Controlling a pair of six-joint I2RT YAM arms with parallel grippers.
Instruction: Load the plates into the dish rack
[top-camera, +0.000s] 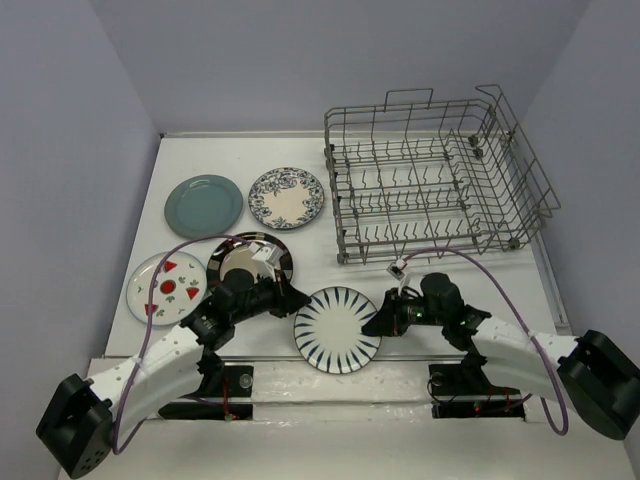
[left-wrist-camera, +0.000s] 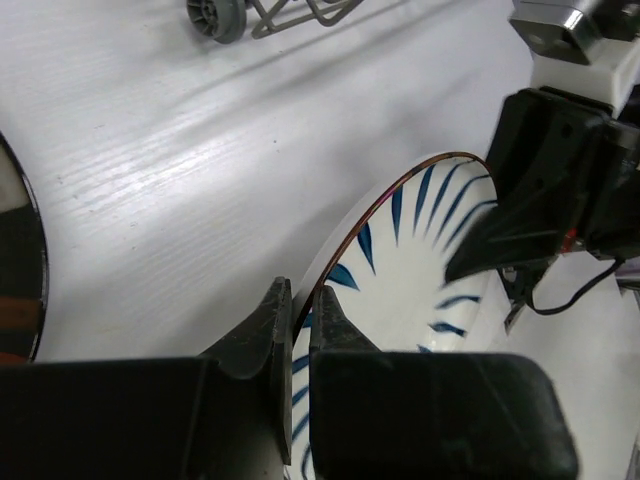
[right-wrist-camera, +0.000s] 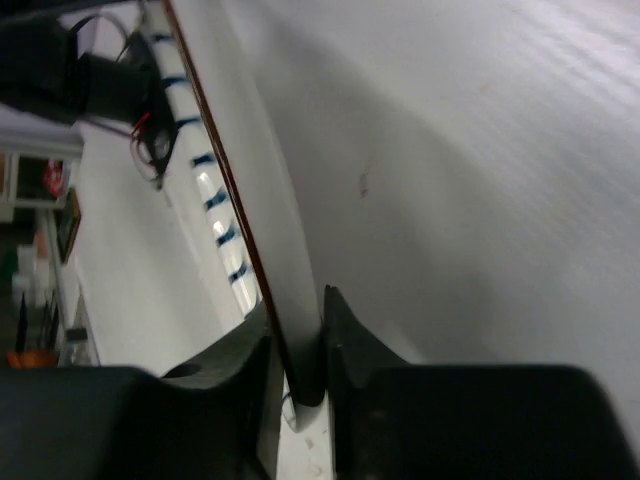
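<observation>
The white plate with dark radial stripes (top-camera: 337, 330) lies near the table's front edge, between my two arms. My left gripper (top-camera: 297, 297) is shut on its left rim; in the left wrist view the rim (left-wrist-camera: 352, 235) runs between the fingers of the left gripper (left-wrist-camera: 301, 318). My right gripper (top-camera: 378, 322) is shut on its right rim, with the plate edge (right-wrist-camera: 262, 200) pinched between the jaws of the right gripper (right-wrist-camera: 298, 335). The teal plate (top-camera: 204, 205), floral plate (top-camera: 287, 197), brown-rimmed plate (top-camera: 262, 248) and marked white plate (top-camera: 160, 288) lie flat at the left. The dish rack (top-camera: 430, 185) stands empty at the back right.
Grey walls close in the table on three sides. The rack's wheel (left-wrist-camera: 215, 15) shows at the top of the left wrist view. The brown-rimmed plate lies directly under my left wrist. My right arm's cable (top-camera: 520, 310) loops over the table's right front.
</observation>
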